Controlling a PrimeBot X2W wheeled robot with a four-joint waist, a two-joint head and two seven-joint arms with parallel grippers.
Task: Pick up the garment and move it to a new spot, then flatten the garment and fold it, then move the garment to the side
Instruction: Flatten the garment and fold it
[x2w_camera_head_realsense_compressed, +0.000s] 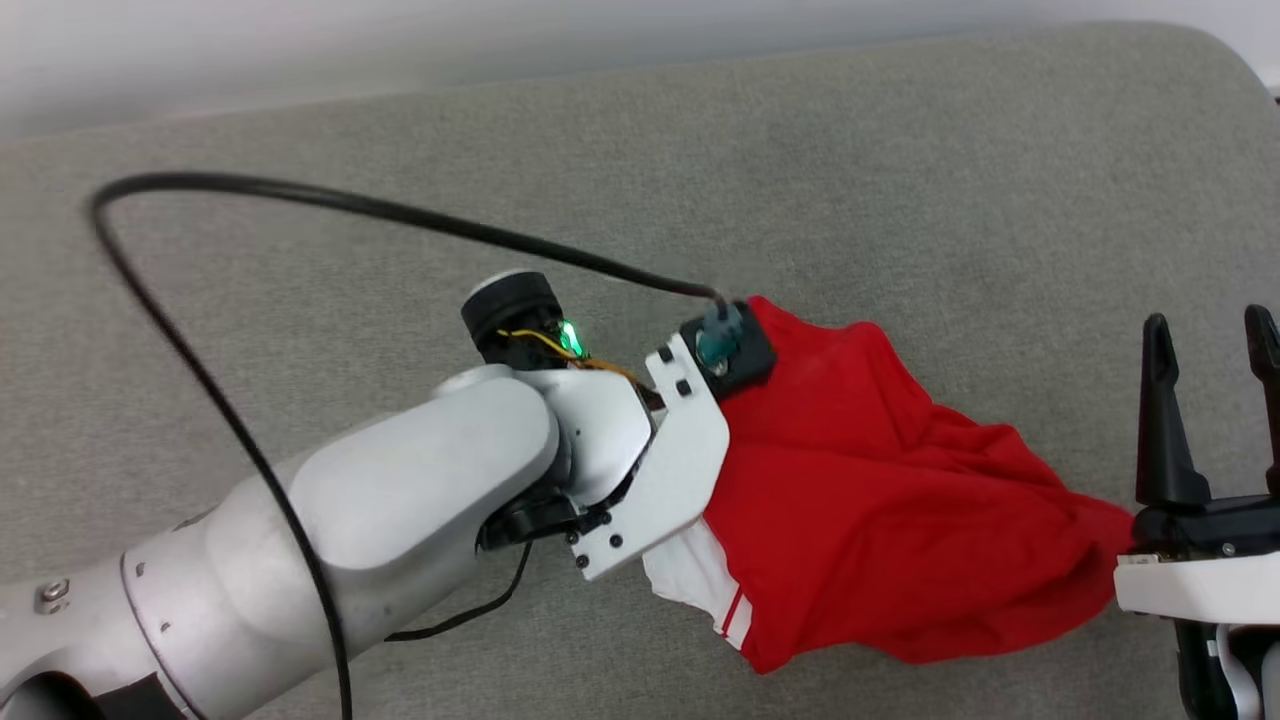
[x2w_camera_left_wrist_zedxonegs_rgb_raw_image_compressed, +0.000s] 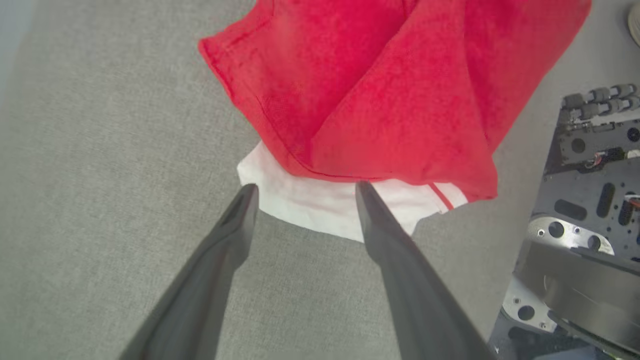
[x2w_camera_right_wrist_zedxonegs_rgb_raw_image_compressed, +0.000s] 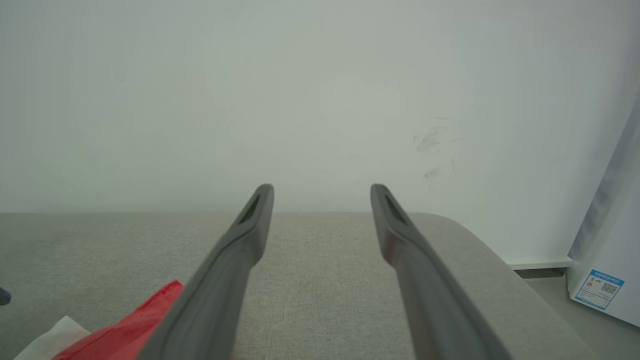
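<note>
The garment (x2w_camera_head_realsense_compressed: 880, 500) lies crumpled on the grey cushion (x2w_camera_head_realsense_compressed: 700, 150), right of centre. The left gripper (x2w_camera_left_wrist_zedxonegs_rgb_raw_image_compressed: 305, 192) is spread wide over its white sleeve (x2w_camera_left_wrist_zedxonegs_rgb_raw_image_compressed: 310, 207) at the left edge, gripping nothing, though perhaps touching the cloth. The right gripper (x2w_camera_head_realsense_compressed: 1208, 318), wide open and empty, stands just beside its right end.

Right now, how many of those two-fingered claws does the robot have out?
2. The left gripper is open, its tips at the garment's white sleeve; the right gripper stands open by the garment's other end.
</note>
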